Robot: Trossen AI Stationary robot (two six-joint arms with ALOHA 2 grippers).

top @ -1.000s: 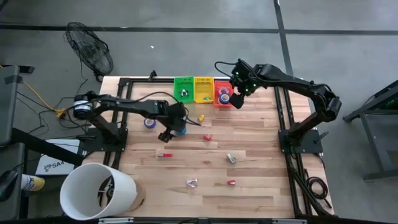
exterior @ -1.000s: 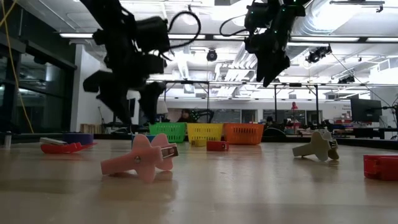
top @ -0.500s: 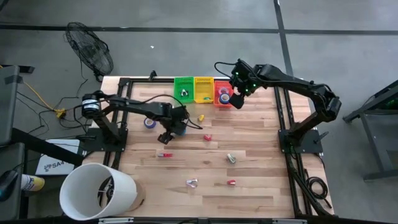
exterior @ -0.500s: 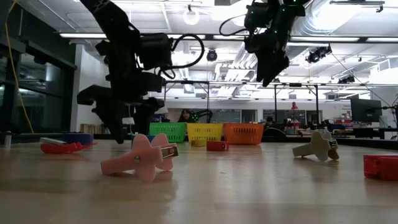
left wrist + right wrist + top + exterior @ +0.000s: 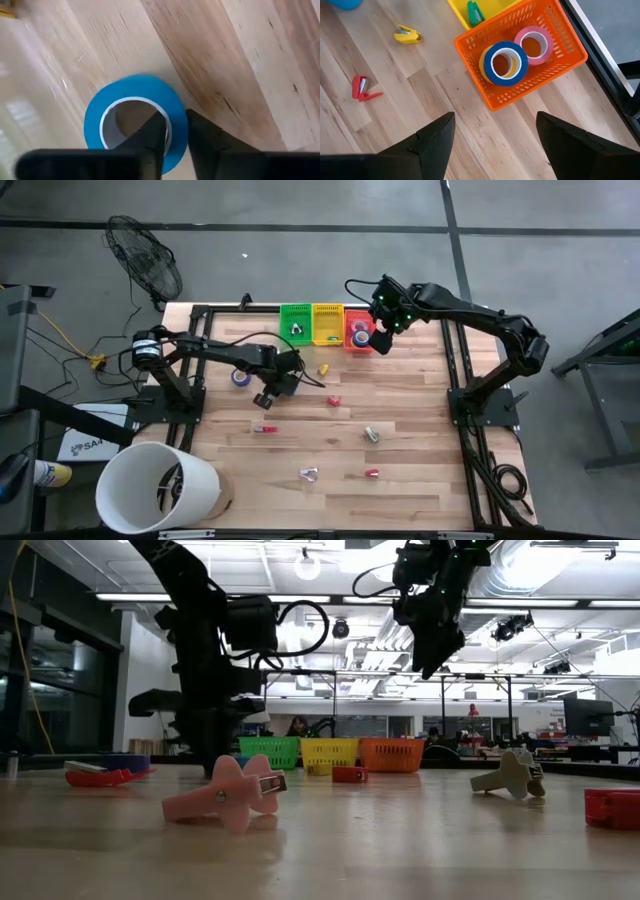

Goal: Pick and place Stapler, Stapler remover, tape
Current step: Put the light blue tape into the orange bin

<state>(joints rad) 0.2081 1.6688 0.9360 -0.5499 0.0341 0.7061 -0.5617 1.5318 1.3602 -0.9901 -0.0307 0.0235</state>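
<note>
Left gripper point(image 5: 172, 131) jaws pinched on wall of blue tape roll point(image 5: 136, 116), lying flat, hole up, mid-worktop toward far edge. Purple roll point(image 5: 239, 378) beside. Right gripper point(image 5: 381, 340) jaws wide, empty, by orange basket point(image 5: 555, 60) holding rolls.

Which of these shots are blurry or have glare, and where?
Left wrist view: the blue tape roll is soft and the wood beside it shows pale glare. Low view: bright ceiling lights leave both arms as dark silhouettes. Right wrist view: the orange basket is crisp.
</note>
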